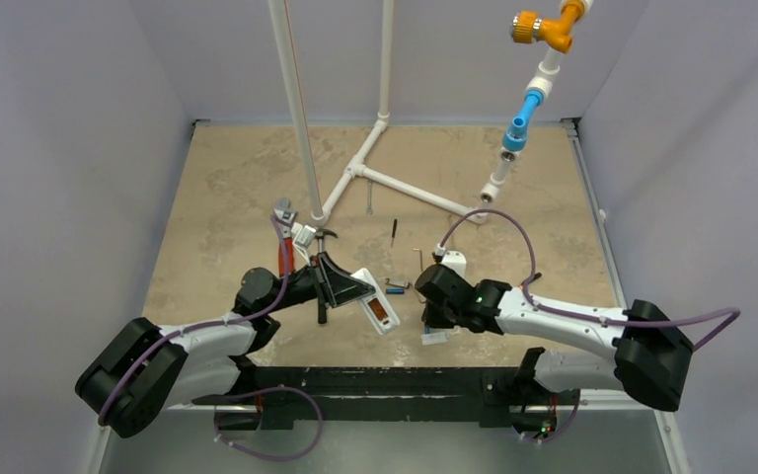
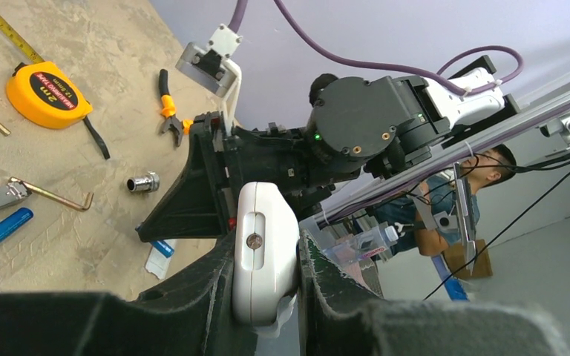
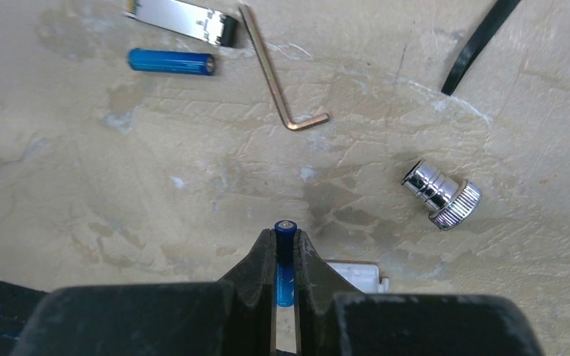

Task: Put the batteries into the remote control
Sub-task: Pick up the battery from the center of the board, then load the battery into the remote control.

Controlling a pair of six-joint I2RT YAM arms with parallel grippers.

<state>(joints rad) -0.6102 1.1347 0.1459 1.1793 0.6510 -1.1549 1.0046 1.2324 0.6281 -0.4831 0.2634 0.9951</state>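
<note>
My left gripper (image 1: pixel 358 292) is shut on the white remote control (image 1: pixel 382 311) and holds it above the table; its opened back shows orange in the top view. In the left wrist view the remote (image 2: pixel 264 252) sits end-on between my fingers (image 2: pixel 193 297). My right gripper (image 3: pixel 285 241) is shut on one blue battery (image 3: pixel 284 261), upright just above the table, to the right of the remote in the top view (image 1: pixel 435 318). The second battery (image 3: pixel 171 61) lies loose on the table (image 1: pixel 396 290); it also shows in the left wrist view (image 2: pixel 0 231).
A small white cover piece (image 3: pixel 358 273) lies under my right gripper. A chrome socket (image 3: pixel 441 194), a bent hex key (image 3: pixel 282 85), a yellow tape measure (image 2: pixel 44 93) and orange pliers (image 2: pixel 167 107) lie nearby. A white pipe frame (image 1: pixel 355 168) stands at the back.
</note>
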